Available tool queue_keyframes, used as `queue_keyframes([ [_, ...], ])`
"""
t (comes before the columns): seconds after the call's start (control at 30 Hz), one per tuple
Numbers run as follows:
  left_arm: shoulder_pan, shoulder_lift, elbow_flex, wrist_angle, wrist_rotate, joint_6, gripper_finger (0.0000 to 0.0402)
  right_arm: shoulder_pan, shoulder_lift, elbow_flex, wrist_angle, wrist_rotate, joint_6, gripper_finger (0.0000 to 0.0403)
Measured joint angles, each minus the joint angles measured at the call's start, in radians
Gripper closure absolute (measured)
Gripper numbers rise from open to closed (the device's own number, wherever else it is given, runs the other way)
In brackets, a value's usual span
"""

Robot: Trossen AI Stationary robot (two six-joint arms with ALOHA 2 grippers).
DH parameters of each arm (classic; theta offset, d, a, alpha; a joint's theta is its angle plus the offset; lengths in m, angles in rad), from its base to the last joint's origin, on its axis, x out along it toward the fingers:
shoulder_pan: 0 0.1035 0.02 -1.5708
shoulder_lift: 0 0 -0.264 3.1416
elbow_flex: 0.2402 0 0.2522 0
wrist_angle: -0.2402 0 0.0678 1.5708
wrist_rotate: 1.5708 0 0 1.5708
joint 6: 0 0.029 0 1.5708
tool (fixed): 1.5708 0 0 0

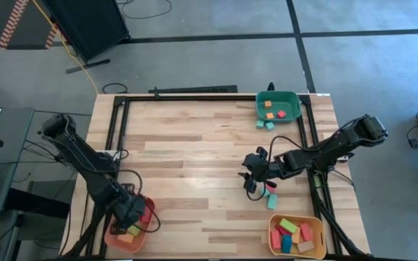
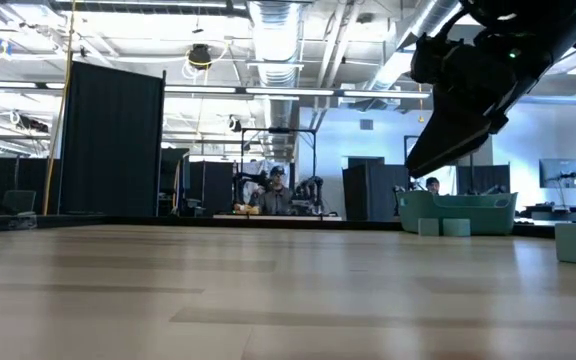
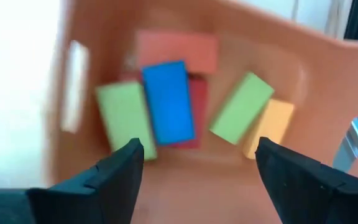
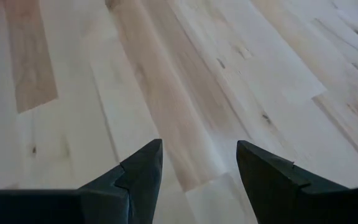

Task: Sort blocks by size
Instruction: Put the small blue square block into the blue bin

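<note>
Basically, drop-off time: left gripper (image 3: 194, 165) jaws open, nothing held, right over the salmon tray (image 3: 328, 68), blue block (image 3: 168, 101) lying inside. Best lifted straight up. Right gripper (image 4: 197, 165) open, empty, well apart from that tray.

Blocks (image 3: 168, 102) lie jumbled flat inside the salmon tray (image 3: 328, 68): a blue bar atop a red one, flanked by two green bars, orange beside.
</note>
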Motion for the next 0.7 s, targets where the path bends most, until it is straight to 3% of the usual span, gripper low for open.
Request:
queue_keyframes([
  [0.17, 0.075, -0.086, 0.0, -0.021, -0.168, 0.154, 0.0109, -0.038, -0.002, 0.018, -0.04, 0.018, -0.009, 0.0168],
  [0.37, 0.209, -0.163, 0.0, -0.013, -0.419, 0.39, 0.0109, -0.08, -0.003, 0.054, -0.162, 0.194, 0.047, 0.0168],
  [0.47, 0.288, -0.181, 0.0, 0.014, -0.514, 0.504, 0.0109, -0.115, -0.003, 0.056, -0.209, 0.204, 0.081, 0.0168],
  [0.7, 0.463, -0.182, -0.008, 0.189, -0.549, 0.753, 0.0109, -0.222, -0.003, 0.056, -0.422, 0.204, 0.232, 0.0168],
])
